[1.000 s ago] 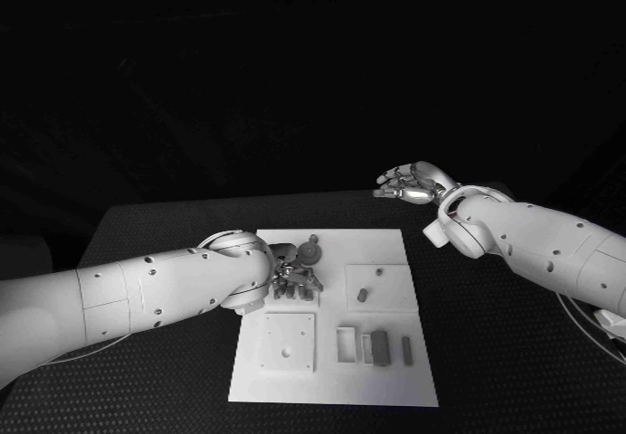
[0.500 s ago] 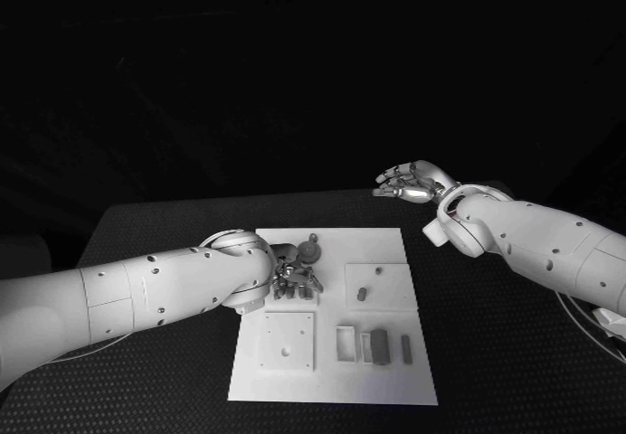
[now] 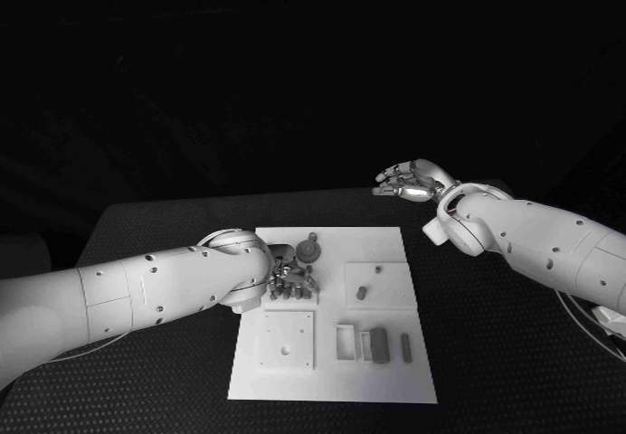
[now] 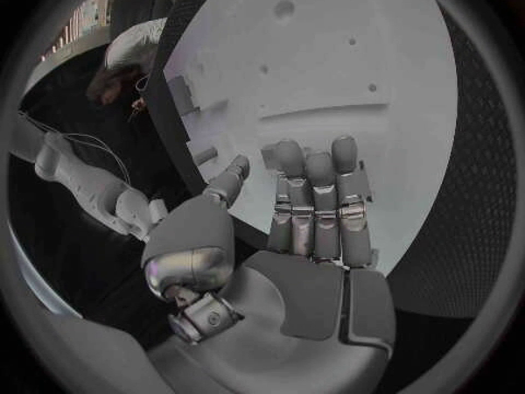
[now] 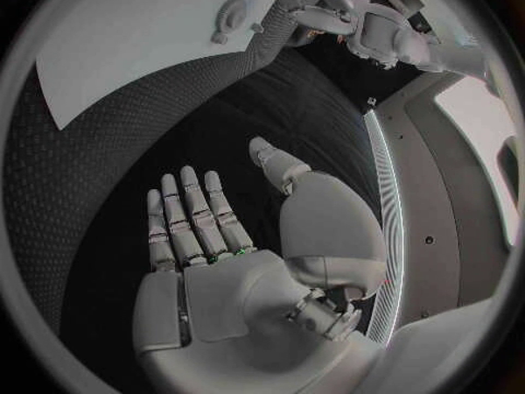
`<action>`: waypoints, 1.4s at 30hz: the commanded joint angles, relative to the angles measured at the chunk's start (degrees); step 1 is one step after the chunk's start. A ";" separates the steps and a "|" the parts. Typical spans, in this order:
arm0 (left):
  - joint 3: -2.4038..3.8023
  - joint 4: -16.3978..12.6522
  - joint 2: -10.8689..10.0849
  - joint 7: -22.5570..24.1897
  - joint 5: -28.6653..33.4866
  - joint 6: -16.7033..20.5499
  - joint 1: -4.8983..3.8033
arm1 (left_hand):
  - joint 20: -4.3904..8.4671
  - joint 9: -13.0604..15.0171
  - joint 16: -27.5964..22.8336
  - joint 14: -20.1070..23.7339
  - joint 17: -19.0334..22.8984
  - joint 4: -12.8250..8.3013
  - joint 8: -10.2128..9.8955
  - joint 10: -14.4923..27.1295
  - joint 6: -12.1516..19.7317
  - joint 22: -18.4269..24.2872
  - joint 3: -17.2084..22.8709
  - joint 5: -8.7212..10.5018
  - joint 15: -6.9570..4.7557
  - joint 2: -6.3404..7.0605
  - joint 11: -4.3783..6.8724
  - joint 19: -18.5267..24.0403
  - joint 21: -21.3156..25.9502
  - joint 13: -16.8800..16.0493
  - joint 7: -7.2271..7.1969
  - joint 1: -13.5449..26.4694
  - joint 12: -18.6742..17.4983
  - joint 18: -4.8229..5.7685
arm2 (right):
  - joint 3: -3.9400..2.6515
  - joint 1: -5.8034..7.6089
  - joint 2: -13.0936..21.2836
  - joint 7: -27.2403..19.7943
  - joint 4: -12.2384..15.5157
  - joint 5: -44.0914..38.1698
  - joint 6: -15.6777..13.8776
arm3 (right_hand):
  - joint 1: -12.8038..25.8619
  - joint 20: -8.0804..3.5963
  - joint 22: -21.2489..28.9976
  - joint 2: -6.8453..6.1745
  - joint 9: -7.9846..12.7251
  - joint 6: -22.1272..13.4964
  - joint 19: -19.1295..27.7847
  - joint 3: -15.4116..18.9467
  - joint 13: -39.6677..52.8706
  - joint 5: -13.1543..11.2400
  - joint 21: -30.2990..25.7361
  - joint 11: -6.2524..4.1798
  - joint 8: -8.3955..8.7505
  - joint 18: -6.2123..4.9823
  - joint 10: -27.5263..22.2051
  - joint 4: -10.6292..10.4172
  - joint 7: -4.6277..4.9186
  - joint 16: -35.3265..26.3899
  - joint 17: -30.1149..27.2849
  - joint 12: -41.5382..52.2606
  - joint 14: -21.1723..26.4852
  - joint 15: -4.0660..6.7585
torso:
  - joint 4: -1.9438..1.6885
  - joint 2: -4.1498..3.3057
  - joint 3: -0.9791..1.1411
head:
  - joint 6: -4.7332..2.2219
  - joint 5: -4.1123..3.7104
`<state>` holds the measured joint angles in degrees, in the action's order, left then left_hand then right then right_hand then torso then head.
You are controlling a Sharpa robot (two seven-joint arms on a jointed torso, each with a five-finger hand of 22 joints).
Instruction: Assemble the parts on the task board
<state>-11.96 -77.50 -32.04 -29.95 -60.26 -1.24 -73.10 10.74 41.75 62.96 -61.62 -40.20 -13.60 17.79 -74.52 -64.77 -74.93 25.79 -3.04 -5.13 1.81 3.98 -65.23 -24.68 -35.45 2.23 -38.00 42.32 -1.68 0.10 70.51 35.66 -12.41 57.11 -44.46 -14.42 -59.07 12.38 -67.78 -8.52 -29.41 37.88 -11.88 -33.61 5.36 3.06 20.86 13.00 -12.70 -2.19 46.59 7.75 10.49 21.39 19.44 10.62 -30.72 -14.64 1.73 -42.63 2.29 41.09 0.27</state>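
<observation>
The white task board (image 3: 392, 244) lies in the middle of the black table. Grey parts lie on it: a round piece (image 3: 309, 249) near the far edge, a small peg (image 3: 360, 293) on a square plate (image 3: 383, 274), and some upright blocks (image 3: 378, 345) in the near half. My left hand (image 3: 289, 282) hovers over the board's far left part, just near of the round piece. In the left wrist view its fingers (image 4: 318, 201) are stretched out over the board (image 4: 328, 61) and hold nothing. My right hand (image 3: 415, 183) hangs raised beyond the board's far right corner, with bare, spread fingers (image 5: 186, 214).
A second square plate (image 3: 287, 342) with a small hole lies on the board's near left. Black table (image 3: 156, 244) surrounds the board on all sides. My left forearm (image 3: 144, 294) reaches over the table's left side.
My left hand has drawn back slightly toward the near side, uncovering more of the round piece. The right hand has stayed in place.
</observation>
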 commanded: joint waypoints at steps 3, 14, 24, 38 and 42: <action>-0.02 0.27 0.19 0.12 0.30 -1.14 0.08 | -0.06 -0.07 0.19 0.35 0.08 -0.16 -0.35 0.14 0.08 -1.10 -0.11 0.19 -0.11 -0.51 -0.19 -0.06 -0.22 -0.04 0.18 -0.05 0.31 -0.78 | -0.01 -0.02 0.00 -0.39 0.18 -0.43 0.78 | -0.22 -0.02 -0.11 -0.16 0.08 -0.53 0.26 -0.02 -0.07 -0.19 -0.38 -0.04 -0.22 0.85 0.32 -0.36 3.27 -0.38 -0.09 -0.21 0.11 -0.35 | -0.06 0.04 0.03 | 0.03 -0.03; -0.06 1.24 0.92 0.23 0.30 -1.14 0.56 | -0.06 -0.08 0.24 0.42 0.15 -0.01 -0.41 0.20 0.12 -1.09 -0.16 0.19 -0.10 -0.61 -0.22 -0.01 -0.19 -0.04 0.20 0.15 0.32 -0.75 | 0.00 -0.02 -0.09 -0.40 0.17 -0.43 0.80 | -0.21 -0.02 -0.16 -0.16 0.10 -0.53 0.27 0.00 -0.12 -0.19 -0.40 -0.02 -0.25 0.86 0.36 -0.39 3.29 -0.39 -0.08 -0.23 0.10 -0.36 | 0.07 -0.03 -0.05 | 0.00 0.03; -0.18 1.41 1.14 0.31 0.30 -1.55 0.62 | -0.03 -0.08 0.30 0.48 0.22 -0.18 -0.45 0.27 0.14 -1.10 -0.08 0.19 -0.11 -0.67 -0.22 0.04 -0.19 -0.04 0.21 -0.08 0.35 -0.76 | 0.00 -0.02 -0.07 -0.33 0.54 -0.43 1.02 | -0.19 -0.01 -0.19 -0.14 0.11 -0.53 0.27 0.02 -0.15 -0.19 -0.43 -0.01 -0.27 0.86 0.39 -0.41 3.30 -0.40 -0.09 -0.24 0.11 -0.37 | -0.02 0.05 -0.04 | 0.15 -0.16; -0.16 0.86 0.49 0.83 0.35 0.44 0.62 | -0.04 -0.08 0.40 0.53 0.31 -0.13 -0.48 0.29 0.12 -1.10 -0.21 0.19 -0.10 -0.48 -0.24 0.05 -0.20 -0.04 0.22 0.11 0.41 -0.72 | 0.02 -0.08 0.00 -0.07 0.55 -0.81 1.08 | -0.27 -0.03 -0.27 -0.13 0.15 -0.54 0.30 0.01 -0.24 -0.19 -0.48 -0.02 -0.32 0.87 0.44 -0.38 3.29 -0.41 -0.08 -0.28 0.10 -0.41 | 0.03 0.08 -0.02 | -0.08 -0.21; -0.13 0.50 -0.02 0.86 0.55 1.11 0.59 | -0.04 -0.09 0.41 0.57 0.35 -0.16 -0.53 0.34 0.17 -1.09 -0.24 0.19 -0.10 -0.29 -0.25 0.08 -0.18 -0.03 0.24 0.13 0.41 -0.72 | 0.05 -0.11 0.15 0.00 0.97 -2.25 1.00 | -1.04 -0.06 -0.51 -0.36 0.22 -0.47 0.32 0.00 -0.45 -0.19 -0.62 -0.06 -0.53 0.86 0.67 0.37 3.20 -0.31 -0.03 -0.32 -0.13 -0.51 | 0.00 0.09 -0.05 | -0.21 -0.21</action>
<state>-12.09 -76.78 -31.95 -29.68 -60.13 -1.19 -72.52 10.74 41.61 63.18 -61.41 -39.89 -13.60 17.58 -74.49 -64.77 -74.91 25.79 -3.04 -5.33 1.81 3.95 -65.23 -24.68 -35.44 2.23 -38.00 42.55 -1.71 0.15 70.45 35.80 -12.25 57.80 -44.87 -14.24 -59.53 12.38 -68.24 -8.98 -29.26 37.88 -11.88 -33.61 4.97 3.06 20.47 12.91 -12.98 -2.18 46.93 7.75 10.48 21.17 19.44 10.62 -30.83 -14.74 1.74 -42.55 2.25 41.00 0.08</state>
